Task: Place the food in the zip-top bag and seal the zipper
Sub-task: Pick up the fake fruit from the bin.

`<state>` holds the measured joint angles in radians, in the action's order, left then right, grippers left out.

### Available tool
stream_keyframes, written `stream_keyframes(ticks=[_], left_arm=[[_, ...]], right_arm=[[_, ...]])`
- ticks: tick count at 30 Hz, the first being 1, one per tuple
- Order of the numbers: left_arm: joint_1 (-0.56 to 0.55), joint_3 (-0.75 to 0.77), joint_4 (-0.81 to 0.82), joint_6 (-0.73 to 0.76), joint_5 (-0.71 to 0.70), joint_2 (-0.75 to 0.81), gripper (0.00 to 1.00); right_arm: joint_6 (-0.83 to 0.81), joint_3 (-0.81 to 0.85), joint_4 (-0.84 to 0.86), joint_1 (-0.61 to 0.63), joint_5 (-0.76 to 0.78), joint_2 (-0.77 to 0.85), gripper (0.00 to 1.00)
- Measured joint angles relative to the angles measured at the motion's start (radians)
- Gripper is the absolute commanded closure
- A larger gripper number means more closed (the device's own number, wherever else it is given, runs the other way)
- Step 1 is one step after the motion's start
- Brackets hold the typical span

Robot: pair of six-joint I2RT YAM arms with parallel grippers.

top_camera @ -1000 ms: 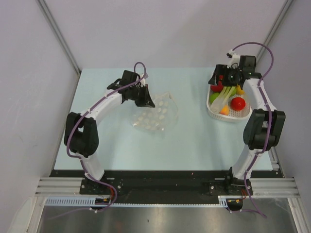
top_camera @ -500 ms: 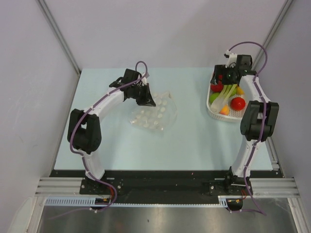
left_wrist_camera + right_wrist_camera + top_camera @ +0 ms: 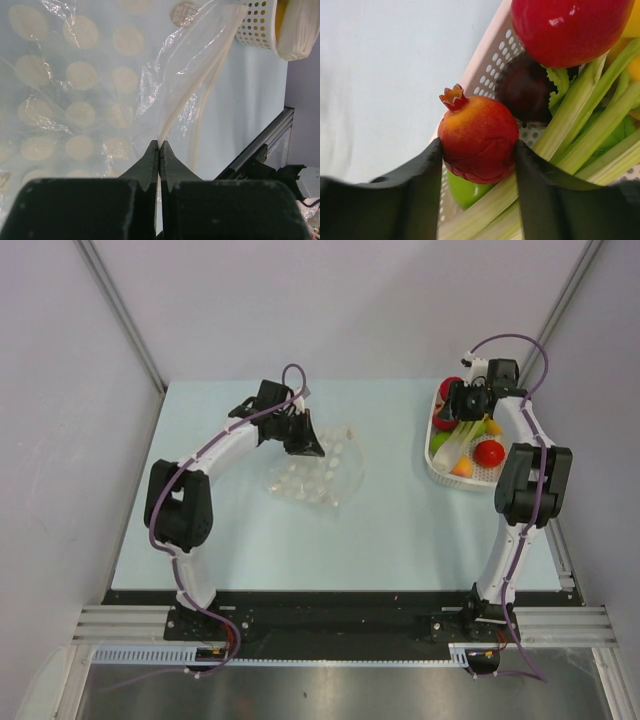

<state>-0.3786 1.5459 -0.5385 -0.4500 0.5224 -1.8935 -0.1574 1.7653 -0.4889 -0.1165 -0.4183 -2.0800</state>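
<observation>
The clear dotted zip-top bag (image 3: 318, 476) lies left of the table's middle and fills the left wrist view (image 3: 75, 100). My left gripper (image 3: 306, 444) (image 3: 159, 146) is shut on the bag's whitish zipper strip (image 3: 196, 82) and holds that edge lifted, the mouth gaping a little. My right gripper (image 3: 463, 403) (image 3: 477, 145) is shut on a red-orange toy pomegranate (image 3: 479, 137) just above the back-left part of the basket. More food lies in the basket: a red fruit (image 3: 489, 452) (image 3: 567, 27), a green one (image 3: 465, 190), an orange one (image 3: 462, 467) and pale green celery stalks (image 3: 580, 130).
The white perforated basket (image 3: 440, 468) (image 3: 492, 60) stands at the back right, its corner also in the left wrist view (image 3: 255, 27). A dark purple fruit (image 3: 522, 87) sits in it. Grey walls enclose the table on three sides.
My right gripper has come down, closing on the pomegranate. My left gripper has shifted slightly right, holding the bag's edge up.
</observation>
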Motion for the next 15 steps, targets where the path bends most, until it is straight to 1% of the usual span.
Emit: stream_keyframes(ticks=[1,2,5,9,13,15], left_arm=[[0.000,0.001,0.003,-0.004,0.005,-0.002,1.00],[0.000,0.001,0.006,-0.006,0.009,-0.003,1.00],[0.000,0.003,0.013,-0.021,0.019,-0.008,1.00],[0.000,0.016,0.027,-0.042,0.044,-0.016,1.00],[0.002,0.042,0.045,-0.080,0.082,-0.027,1.00],[0.002,0.054,0.058,-0.102,0.101,-0.033,1.00]], right_arm=[[0.001,0.000,0.000,-0.002,-0.004,0.001,0.65],[0.004,0.000,0.000,-0.005,-0.010,0.003,0.71],[0.013,-0.002,-0.001,-0.012,-0.031,0.023,0.77],[0.032,-0.039,0.003,-0.017,-0.094,0.114,0.79],[0.079,-0.106,0.027,-0.008,-0.185,0.262,0.80],[0.107,-0.154,0.052,0.021,-0.229,0.344,0.81]])
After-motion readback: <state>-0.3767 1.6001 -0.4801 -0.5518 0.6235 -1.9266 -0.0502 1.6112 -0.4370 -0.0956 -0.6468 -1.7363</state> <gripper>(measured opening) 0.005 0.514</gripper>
